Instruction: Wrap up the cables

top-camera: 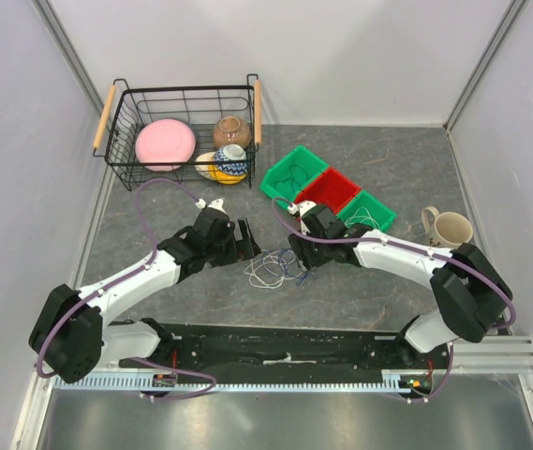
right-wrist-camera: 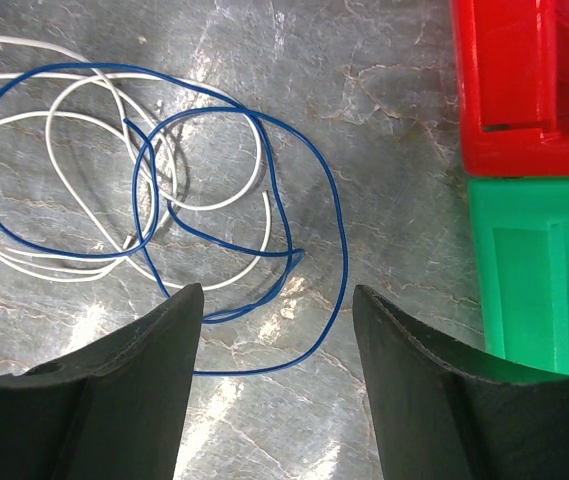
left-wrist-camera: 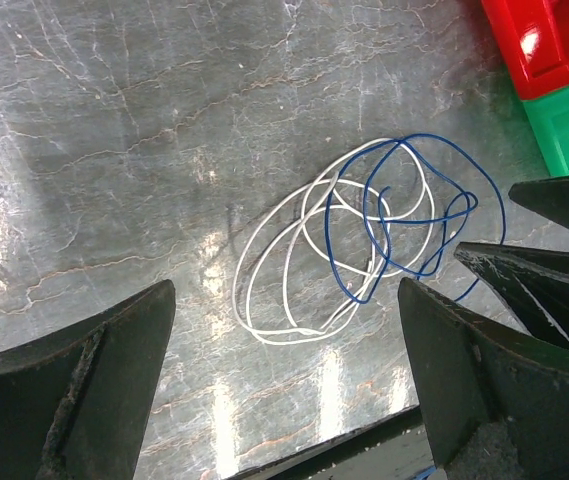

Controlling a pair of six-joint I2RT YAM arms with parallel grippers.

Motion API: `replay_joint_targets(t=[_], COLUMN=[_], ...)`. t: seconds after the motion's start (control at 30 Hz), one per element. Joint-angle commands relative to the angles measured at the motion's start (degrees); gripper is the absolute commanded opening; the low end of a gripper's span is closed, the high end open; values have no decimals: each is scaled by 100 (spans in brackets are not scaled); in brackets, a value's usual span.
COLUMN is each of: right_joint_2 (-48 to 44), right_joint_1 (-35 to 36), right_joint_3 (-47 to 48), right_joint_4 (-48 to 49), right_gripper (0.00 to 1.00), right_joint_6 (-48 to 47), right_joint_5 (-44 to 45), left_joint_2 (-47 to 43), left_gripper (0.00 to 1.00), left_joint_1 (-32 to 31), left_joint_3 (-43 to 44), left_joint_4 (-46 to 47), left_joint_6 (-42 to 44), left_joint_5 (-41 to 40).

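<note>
Cables (top-camera: 273,269) white and blue, lying in loose loops between your grippers, near side of bins (top-camera: 327,190) | your left gripper (left-wrist-camera: 286,300) released, over them | your right gripper (right-wrist-camera: 276,298) released, over blue loop

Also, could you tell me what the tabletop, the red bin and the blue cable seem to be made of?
Tabletop: grey, pale-veined and glossy with glare patches; stone or stone-look laminate, I cannot tell which.
Red bin: moulded plastic, shiny, with crisp ribs.
Blue cable: thin wire, probably plastic-insulated, smooth, holding springy loops.
</note>
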Motion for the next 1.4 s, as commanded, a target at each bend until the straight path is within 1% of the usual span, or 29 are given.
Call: replay_joint_targets(t=[0.0, 0.17, 0.3, 0.33, 0.37, 0.5, 0.6, 0.63, 0.8, 0.83, 0.9, 1.0, 1.2, 1.23, 1.37], right_joint_2=[-344, -292, 86, 130, 174, 227, 262, 245, 227, 175, 87, -290, -1424, -1686, -2101], right_joint_1=[4, 13, 4, 4, 4, 4, 4, 4, 4, 4, 4, 13, 4, 13, 4], right_joint_3=[70, -19, -27, -45, -71, -124, -133, -142, -151, -142, -124, -107, 86, 174, 473], right_joint_4=[-68, -78, 10, 80, 116, 300, 406, 424, 459, 468, 468, 503, 687, 740, 968], right_gripper=[70, 69, 68, 67, 64, 58, 46, 37, 19, 11, 0, 0, 0, 0, 0], right_joint_6=[135, 258, 390, 408, 408, 426, 461, 461, 461, 478, 461, 347, -154, -189, -400], right_joint_5=[37, 187, 396, 441, 485, 372, 275, 283, 406, 424, 450, 512, 363, 397, 643], left_joint_2=[22, 22, -4, -13, -13, -30, -30, -22, -56, -83, -144, -259, -390, -391, -400], left_gripper=[100, 100, 100, 100, 100, 100, 100, 100, 100, 99, 100, 99, 99, 99, 99], left_joint_1=[-5, -5, -5, -5, -5, -5, -5, -5, -5, -5, -5, -5, -5, -5, -5], left_joint_3=[149, 149, 158, 158, 140, 123, 123, 131, 123, 123, 96, 35, -18, -35, -79], left_joint_4=[237, 237, 237, 237, 237, 237, 245, 237, 237, 219, 210, 201, 210, 210, 245], left_joint_6=[-150, -123, -97, -97, -106, -79, -71, -62, -62, -53, -44, -27, 8, 0, 17], left_joint_5=[88, 88, 88, 88, 88, 220, 220, 220, 229, 229, 229, 212, 159, 159, 176])
